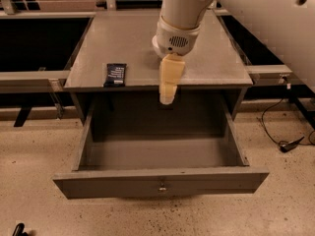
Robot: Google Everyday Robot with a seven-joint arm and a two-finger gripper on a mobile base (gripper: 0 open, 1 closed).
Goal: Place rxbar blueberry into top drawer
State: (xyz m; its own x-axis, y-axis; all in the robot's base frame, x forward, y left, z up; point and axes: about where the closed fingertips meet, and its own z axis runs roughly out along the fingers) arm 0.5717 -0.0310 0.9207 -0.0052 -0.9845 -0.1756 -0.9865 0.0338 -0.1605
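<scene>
The rxbar blueberry (115,74), a flat dark bar with pale text lines, lies on the grey table top (123,38) near its front left edge. The top drawer (160,181) is pulled out below the table, its grey box bare inside, a small metal knob at the centre of its front panel. My gripper (168,96) hangs from the white arm over the table's front edge at the middle, to the right of the bar and above the drawer's back. It holds nothing. The white bowl is hidden behind my arm.
Dark shelving and metal rails run left (29,75) and right (268,73) of the table. A black cable (275,127) lies on the speckled floor at the right.
</scene>
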